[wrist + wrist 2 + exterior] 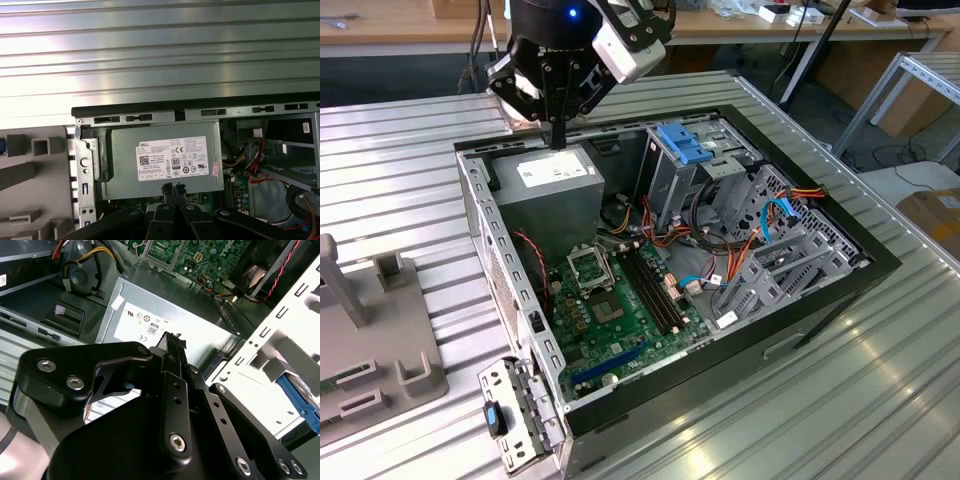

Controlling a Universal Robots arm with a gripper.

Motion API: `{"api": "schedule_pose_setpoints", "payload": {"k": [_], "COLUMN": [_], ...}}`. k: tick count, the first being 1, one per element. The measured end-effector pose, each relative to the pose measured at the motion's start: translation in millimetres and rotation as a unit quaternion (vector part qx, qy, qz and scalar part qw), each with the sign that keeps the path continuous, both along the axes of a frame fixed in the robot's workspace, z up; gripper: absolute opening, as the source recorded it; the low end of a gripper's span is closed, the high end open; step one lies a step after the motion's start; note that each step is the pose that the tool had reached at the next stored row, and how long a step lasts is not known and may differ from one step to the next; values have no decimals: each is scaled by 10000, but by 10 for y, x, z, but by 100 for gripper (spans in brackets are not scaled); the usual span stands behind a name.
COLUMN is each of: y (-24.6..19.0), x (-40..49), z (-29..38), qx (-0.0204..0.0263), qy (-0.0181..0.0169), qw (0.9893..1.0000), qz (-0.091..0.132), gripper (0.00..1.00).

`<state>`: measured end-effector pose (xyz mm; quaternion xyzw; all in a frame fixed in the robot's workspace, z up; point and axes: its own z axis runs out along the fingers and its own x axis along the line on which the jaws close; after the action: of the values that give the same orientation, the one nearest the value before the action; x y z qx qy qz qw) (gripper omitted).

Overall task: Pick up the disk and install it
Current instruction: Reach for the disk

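**A:** Closest to the lens in the second wrist view are the black links of the tool. How does it stand?

**B:** Its two fingers are pressed together with nothing between them. It hangs tip-down just above the power supply, in a corner of the open computer case.

**A:** And the disk?

**B:** Not in the tool. Past the case's perforated wall, the second wrist view shows a ribbed blue strip under a grey edge. I take that for the disk, though most of it is hidden.

**A:** So which way does it lie from the tool?

**B:** Sideways, over that wall and out of the case. In the exterior view the wall forms the side of the case toward the exterior view's left. So I judge the disk lies off that way, near the grey holder on the surface.

**A:** Its long axis?

**B:** I cannot tell; too little of it is visible. The blue strip seems to run roughly square to the wall, and that is all I would say.
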<state>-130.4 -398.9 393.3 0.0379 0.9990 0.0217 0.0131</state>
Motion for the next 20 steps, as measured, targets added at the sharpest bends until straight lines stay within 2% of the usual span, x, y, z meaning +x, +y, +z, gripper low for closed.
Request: {"api": "schedule_pose_setpoints", "payload": {"k": [6, 10, 20], "y": [0, 0, 0], "x": [-22, -72, -317], "z": [0, 0, -3], "qx": [0, 0, 0], "qy": [0, 0, 0], "qw": [10000, 10000, 10000], "qz": [1, 0, 1], "gripper": [11, 11, 11]}}
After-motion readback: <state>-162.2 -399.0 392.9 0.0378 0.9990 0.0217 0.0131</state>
